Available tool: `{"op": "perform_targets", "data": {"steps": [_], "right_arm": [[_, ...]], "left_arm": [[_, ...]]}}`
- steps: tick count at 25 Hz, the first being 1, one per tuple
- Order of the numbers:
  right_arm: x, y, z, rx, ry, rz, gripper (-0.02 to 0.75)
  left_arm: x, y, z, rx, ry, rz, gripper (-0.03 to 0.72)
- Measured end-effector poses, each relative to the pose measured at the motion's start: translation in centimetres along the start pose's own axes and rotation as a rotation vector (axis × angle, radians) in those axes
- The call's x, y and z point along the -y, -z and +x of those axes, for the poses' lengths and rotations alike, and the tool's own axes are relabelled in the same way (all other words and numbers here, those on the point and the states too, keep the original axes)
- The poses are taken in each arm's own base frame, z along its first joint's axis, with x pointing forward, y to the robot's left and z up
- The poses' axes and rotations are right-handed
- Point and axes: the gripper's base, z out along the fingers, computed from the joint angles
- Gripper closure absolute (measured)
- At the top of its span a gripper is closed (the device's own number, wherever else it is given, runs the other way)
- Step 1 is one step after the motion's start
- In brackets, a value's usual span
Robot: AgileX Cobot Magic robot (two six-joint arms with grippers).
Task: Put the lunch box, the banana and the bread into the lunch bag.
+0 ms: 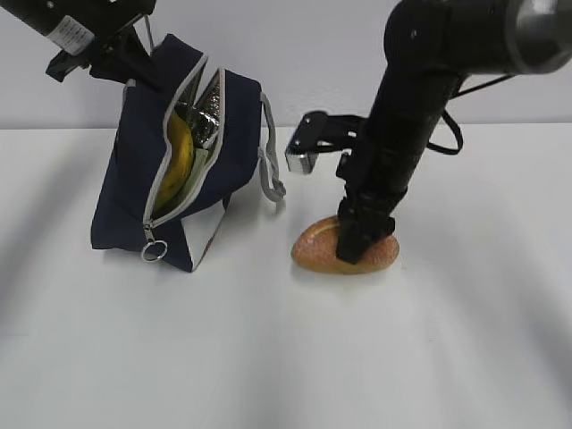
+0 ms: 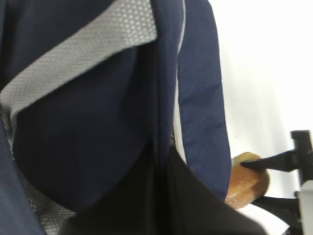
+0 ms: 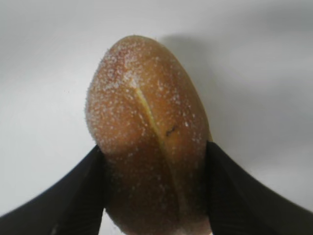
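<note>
The navy lunch bag (image 1: 130, 183) stands at the left with its zipper open. My left gripper (image 1: 121, 55) is shut on its top edge and holds it up; in the left wrist view the bag's fabric (image 2: 98, 122) fills most of the frame. The yellow banana (image 1: 179, 161) stands inside the opening, against the silver lining. The lunch box is hidden. The golden-brown bread (image 1: 315, 248) is just coming up off the table right of the bag. My right gripper (image 1: 362, 239) holds it, and both fingers (image 3: 73, 200) press the sides of the loaf (image 3: 146, 112).
The bag's grey strap (image 1: 268, 170) hangs toward the bread, and a zipper ring (image 1: 154, 251) dangles at the front. The white table (image 1: 286, 357) spreads out in front, with a pale wall behind.
</note>
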Motion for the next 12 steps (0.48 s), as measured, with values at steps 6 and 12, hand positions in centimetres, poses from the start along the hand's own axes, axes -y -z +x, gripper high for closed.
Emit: {"op": "perform_targets", "data": {"steps": [6, 12], "right_arm": [[1.5, 5.1, -2.1, 0.068, -0.107, 0.086, 0.327], [2.3, 9.5, -4.0, 0.218, -0.376, 0.159, 0.33]], "left_arm": [[0.0, 0.0, 0.0, 0.0, 0.0, 0.0, 0.689], [0.0, 0.0, 0.0, 0.0, 0.0, 0.0, 0.689]]}}
